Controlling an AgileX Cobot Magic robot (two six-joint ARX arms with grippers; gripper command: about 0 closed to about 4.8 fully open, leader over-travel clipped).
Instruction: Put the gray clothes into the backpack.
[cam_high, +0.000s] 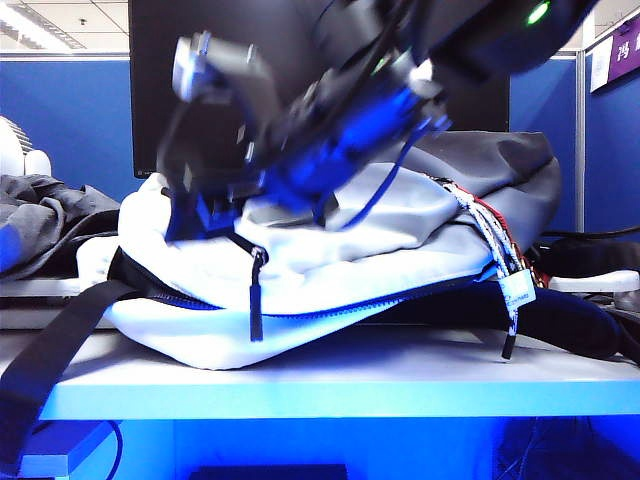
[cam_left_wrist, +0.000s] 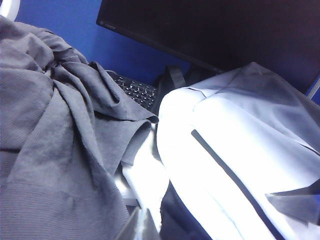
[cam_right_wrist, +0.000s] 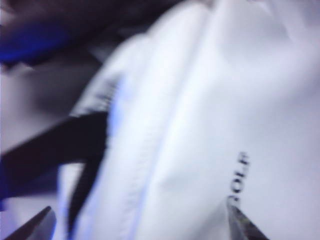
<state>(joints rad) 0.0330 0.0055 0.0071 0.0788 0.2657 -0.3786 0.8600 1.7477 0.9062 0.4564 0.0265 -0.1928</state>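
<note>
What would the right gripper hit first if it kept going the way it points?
Most likely the backpack: its white fabric fills the view between the open right gripper's fingertips. Blur hides how close it is.

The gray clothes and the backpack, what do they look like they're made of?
The gray clothes: soft matte knit, probably cotton jersey; fine ribbed lines show and it bunches in loose folds. The backpack: smooth woven synthetic, likely nylon or polyester, with a slight sheen, crisp stitched seams and a black zipper. Its dark end panel looks like the same fabric; the exact fiber can't be told.
</note>
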